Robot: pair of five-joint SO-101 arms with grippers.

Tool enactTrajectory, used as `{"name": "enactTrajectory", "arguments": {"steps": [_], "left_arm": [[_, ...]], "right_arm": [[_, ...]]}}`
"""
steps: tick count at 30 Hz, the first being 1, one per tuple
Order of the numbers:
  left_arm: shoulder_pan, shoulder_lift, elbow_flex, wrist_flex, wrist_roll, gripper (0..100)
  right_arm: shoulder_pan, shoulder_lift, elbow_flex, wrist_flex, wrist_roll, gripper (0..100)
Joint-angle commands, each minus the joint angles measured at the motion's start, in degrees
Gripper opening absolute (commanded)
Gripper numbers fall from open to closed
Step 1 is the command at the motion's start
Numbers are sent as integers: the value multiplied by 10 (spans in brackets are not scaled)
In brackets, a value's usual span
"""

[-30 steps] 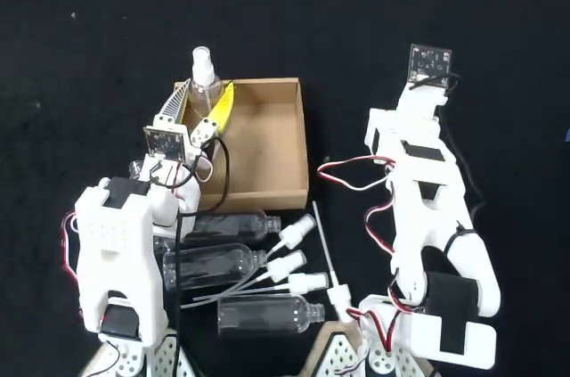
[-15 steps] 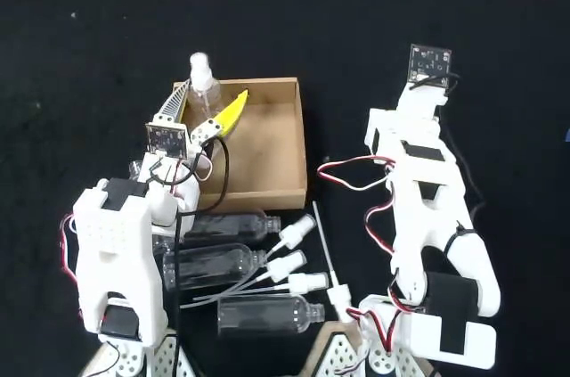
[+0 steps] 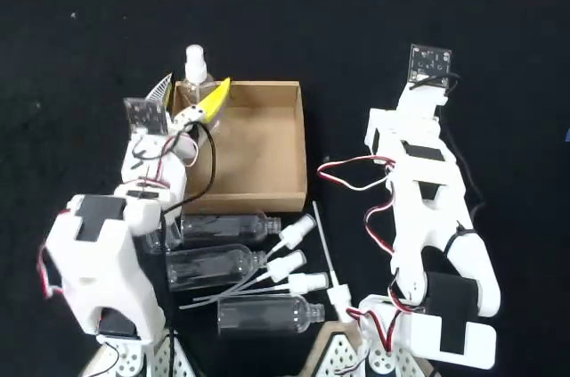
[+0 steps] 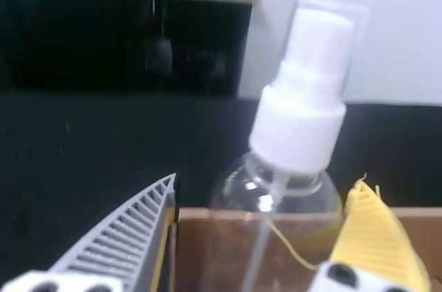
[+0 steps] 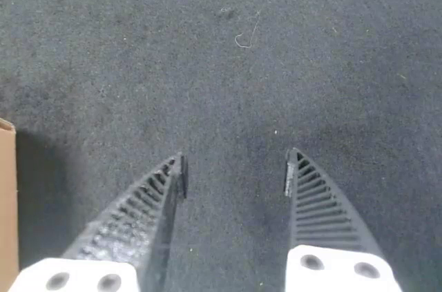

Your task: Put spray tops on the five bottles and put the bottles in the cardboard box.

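A clear bottle with a white spray top (image 3: 194, 72) (image 4: 301, 103) stands upright at the far left corner of the cardboard box (image 3: 267, 147). My left gripper (image 3: 191, 94) (image 4: 266, 183) is open around it; the grey finger (image 4: 131, 237) stands clear of it and the yellow finger (image 4: 373, 237) lies close beside it. Three uncapped bottles (image 3: 215, 266) lie on the table in front of the box, with several loose spray tops (image 3: 297, 230) to their right. My right gripper (image 5: 235, 164) is open over bare black table.
The right arm (image 3: 427, 181) stands right of the box, raised above the table. The box's cardboard edge (image 5: 5, 195) shows in the right wrist view. The black table (image 3: 374, 47) runs wide behind and to the right of the box.
The left gripper opened off the bottle, and the left arm swung to the left. The bottle shifted slightly left and stands in the box corner. The right arm has not moved.
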Motion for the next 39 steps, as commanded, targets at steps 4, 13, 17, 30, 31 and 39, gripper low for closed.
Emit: {"name": "enactTrajectory", "arguments": {"steps": [4, 13, 17, 30, 31, 39], "left_arm": [[7, -135, 0, 149, 11, 350], [15, -153, 0, 193, 11, 350], [11, -156, 1, 218, 10, 350], [11, -404, -13, 614, 11, 350], [9, -418, -17, 648, 11, 350], [-39, -513, -22, 840, 15, 347]], "right_arm": [[-8, 0, -4, -14, 0, 211], [-8, 0, -3, -14, 0, 211], [-8, 0, -3, -14, 0, 211], [-8, 0, -4, -14, 0, 211], [-8, 0, -4, -14, 0, 211], [-10, 0, -2, -14, 0, 211]]}}
